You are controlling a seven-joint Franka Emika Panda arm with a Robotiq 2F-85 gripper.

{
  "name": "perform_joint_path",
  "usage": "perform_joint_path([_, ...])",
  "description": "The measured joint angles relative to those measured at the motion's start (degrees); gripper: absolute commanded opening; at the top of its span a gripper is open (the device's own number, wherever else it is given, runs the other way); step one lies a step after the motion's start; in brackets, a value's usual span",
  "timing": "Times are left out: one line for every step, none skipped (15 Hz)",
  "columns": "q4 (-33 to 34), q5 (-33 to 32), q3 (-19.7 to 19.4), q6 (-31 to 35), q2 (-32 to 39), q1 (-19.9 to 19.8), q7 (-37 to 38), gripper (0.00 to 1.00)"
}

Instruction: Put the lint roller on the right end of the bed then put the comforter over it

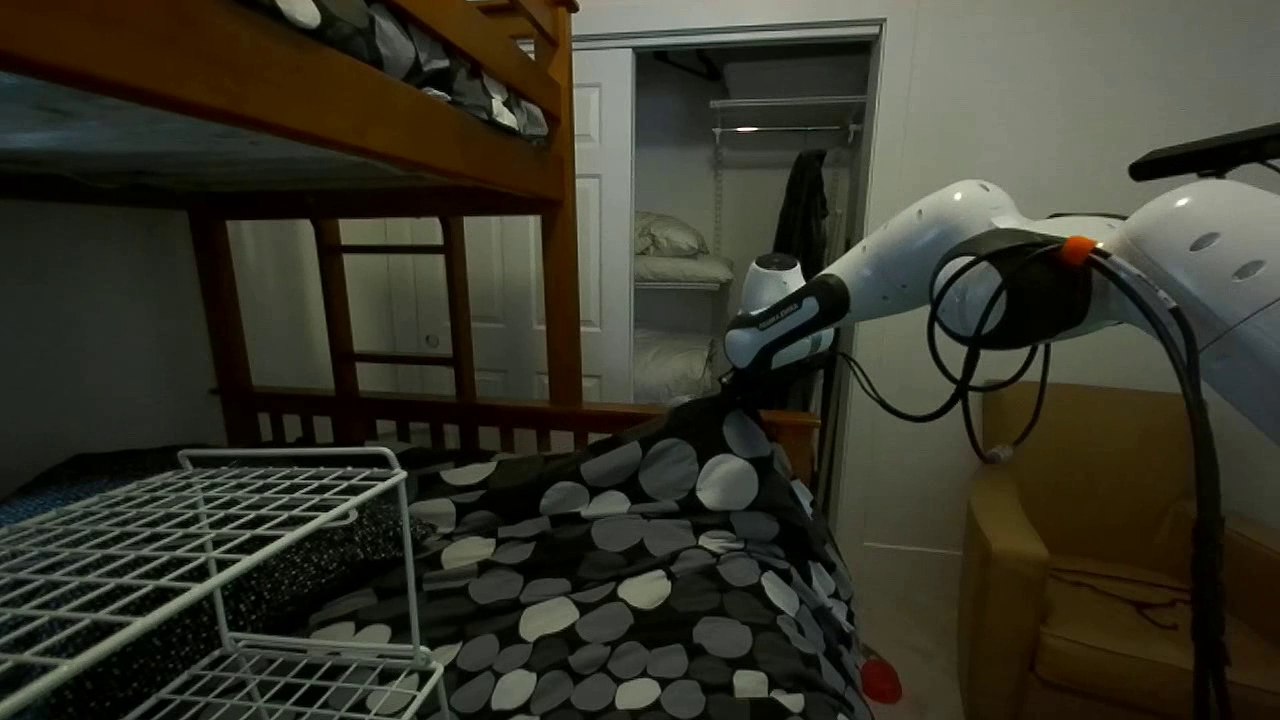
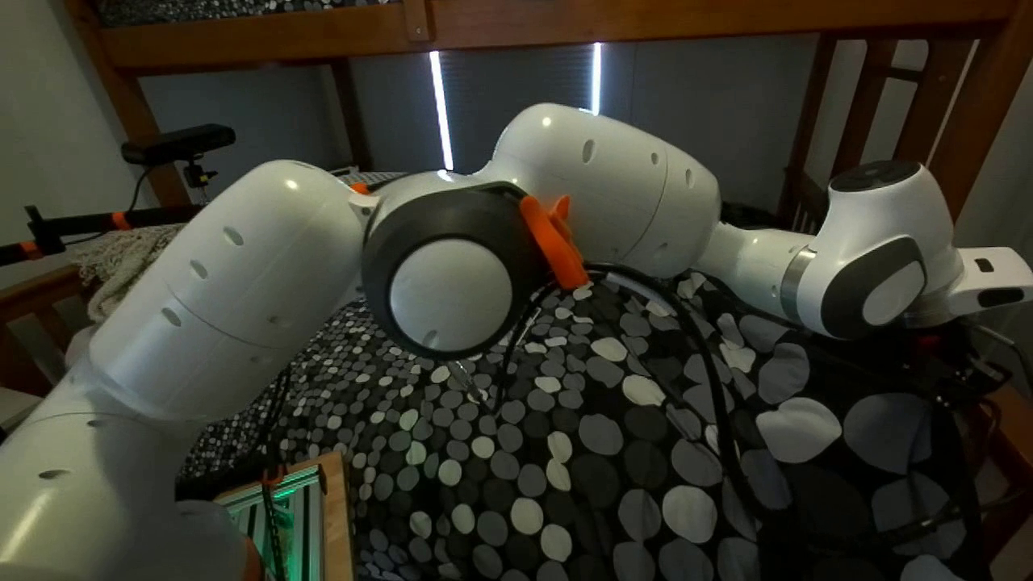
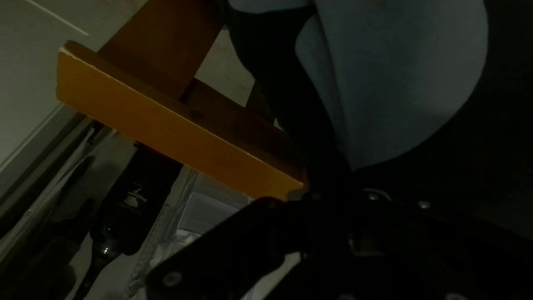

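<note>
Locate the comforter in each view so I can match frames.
In an exterior view: comforter at lower middle, peaking at the gripper.
In an exterior view: comforter across lower middle and right.
Wrist view: comforter at upper right, very dark, narrowing toward the gripper.
Shared landmark: the brown bed frame, visible in all three.

Brown wooden bunk bed, the spotted black comforter across its lower level.
</note>
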Motion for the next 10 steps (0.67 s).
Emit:
perform_joint_path([1.53, 0.04, -0.03, 0.00, 1.17, -0.07, 0.58, 0.51])
perform_joint_path([3.03, 0.05, -0.09, 0.00, 2.22, -0.13, 1.21, 0.59])
perform_joint_path([4.38, 0.05, -0.16, 0.00, 3.09, -0.20, 1.74, 0.66])
perform_joint_path([5.62, 0.05, -0.30, 0.00, 3.83, -0.26, 2.28, 0.75])
perform_joint_path([6.77, 0.05, -0.45, 0.00, 4.47, -0.30, 2.76, 0.81])
perform_joint_path([7.81, 0.05, -0.63, 0.00, 5.00, -0.32, 3.29, 0.88])
perform_joint_path([8.72, 0.05, -0.79, -0.01, 5.40, -0.33, 3.84, 0.97])
perform_joint_path([9.44, 0.05, -0.92, -0.07, 5.69, -0.33, 4.40, 1.00])
perform_joint_path([9.96, 0.05, -1.01, -0.52, 5.78, -0.32, 4.83, 1.00])
perform_joint_path([10.50, 0.05, -1.09, -1.53, 5.74, -0.28, 5.32, 1.00])
